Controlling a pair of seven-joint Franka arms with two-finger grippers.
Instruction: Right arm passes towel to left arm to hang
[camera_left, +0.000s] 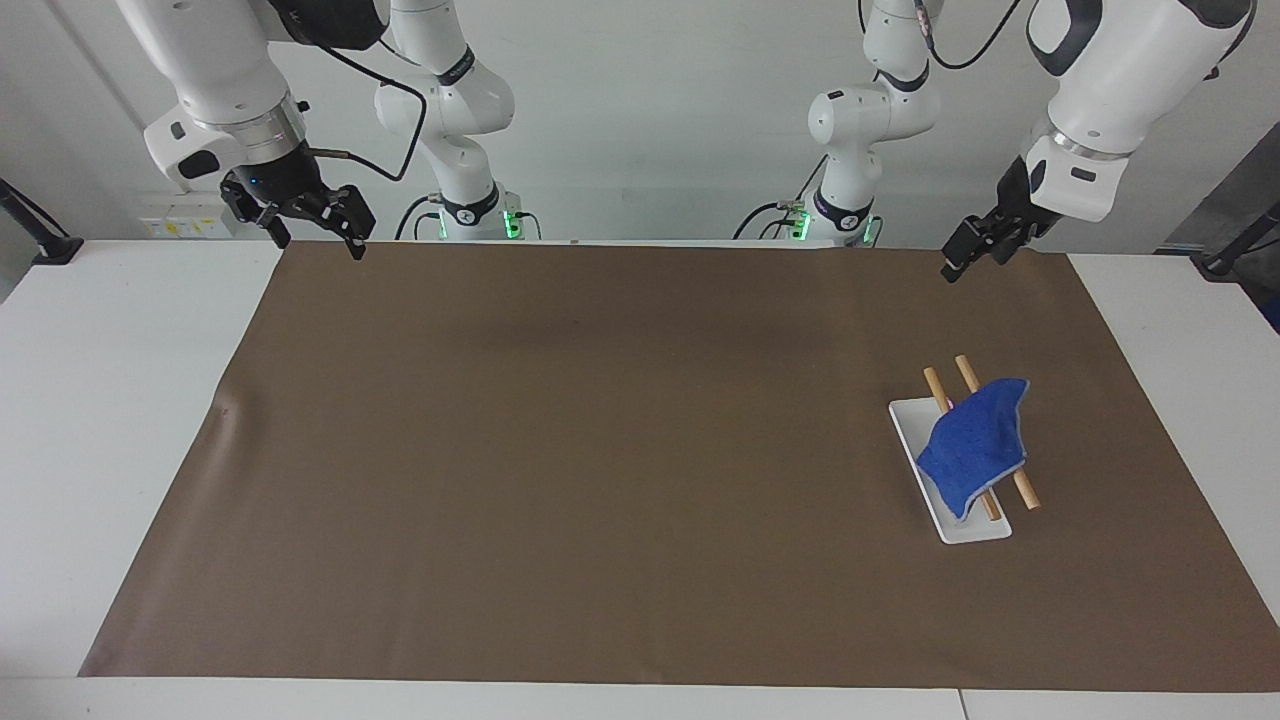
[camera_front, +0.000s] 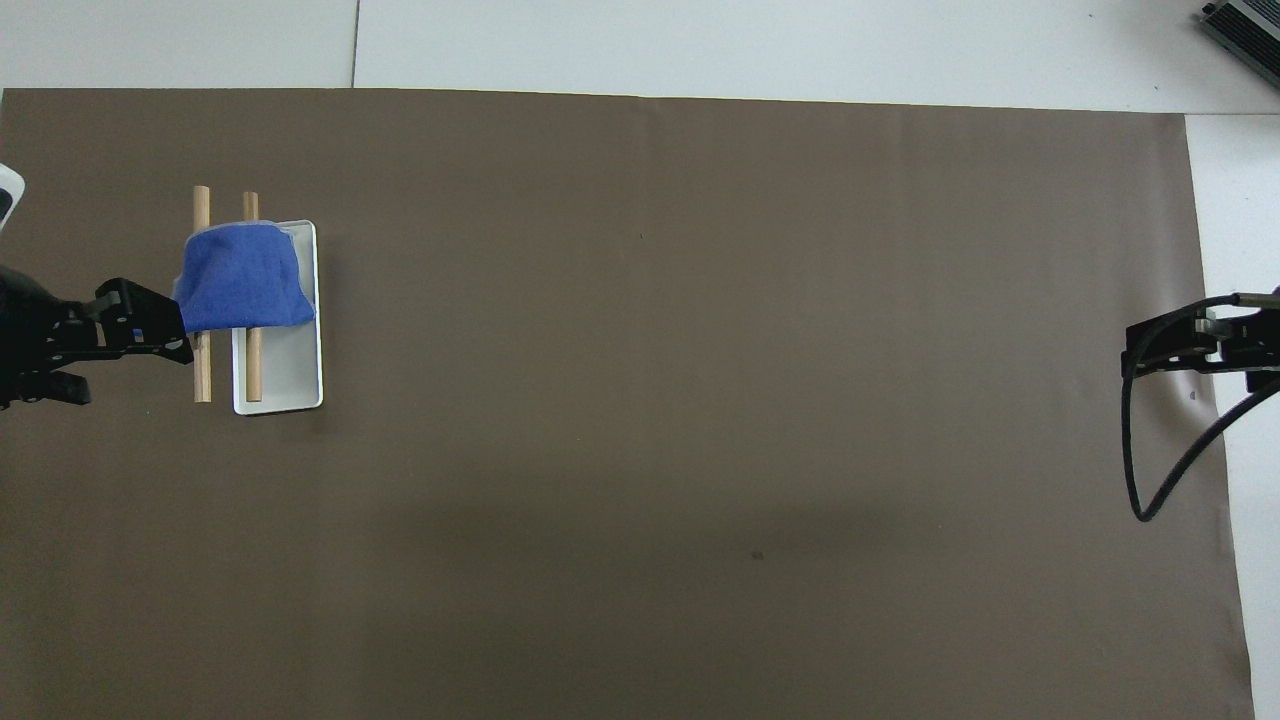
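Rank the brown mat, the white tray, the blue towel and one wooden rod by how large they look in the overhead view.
1. brown mat, by far the largest.
2. white tray and blue towel: similar apparent area. The towel hides part of the tray, so I will not rank them.
3. wooden rod, the smallest, long but thin.
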